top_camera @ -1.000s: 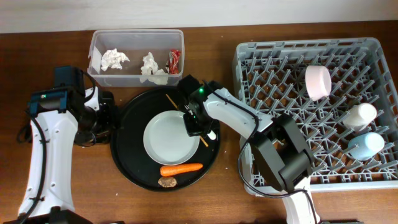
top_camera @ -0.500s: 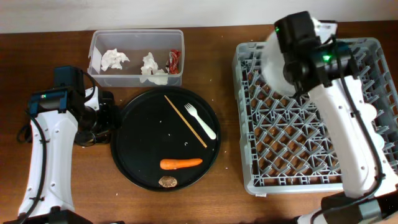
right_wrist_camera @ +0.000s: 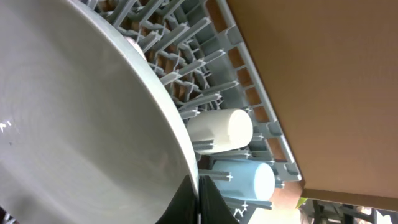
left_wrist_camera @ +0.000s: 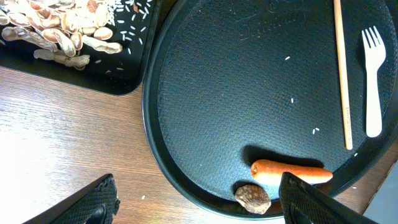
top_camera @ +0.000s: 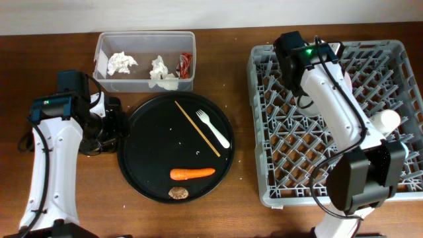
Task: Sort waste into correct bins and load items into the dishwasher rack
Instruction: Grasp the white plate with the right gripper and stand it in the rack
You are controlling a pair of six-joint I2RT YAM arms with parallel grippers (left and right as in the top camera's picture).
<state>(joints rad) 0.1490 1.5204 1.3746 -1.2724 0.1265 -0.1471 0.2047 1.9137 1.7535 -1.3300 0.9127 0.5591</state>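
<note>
lol my right gripper (right_wrist_camera: 198,205) is clamped on the rim of the grey-white plate (right_wrist_camera: 81,124), dishwasher rack (right_wrist_camera: 205,81) and white cup (right_wrist_camera: 221,130) just beyond those fingers (right_wrist_camera: 214,214); left gripper (left_wrist_camera: 196,186) hangs spread wide, carrot (left_wrist_camera: 291,172) right at one fingertip

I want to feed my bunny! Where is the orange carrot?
In the overhead view the carrot lies on the round black tray, near its lower edge, left of the rack, beside the brown lump.

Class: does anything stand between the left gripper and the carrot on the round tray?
Nothing visible does. The open left gripper hangs by the round black tray; the carrot lies uncovered near one finger, a brown lump close beside it.
</note>
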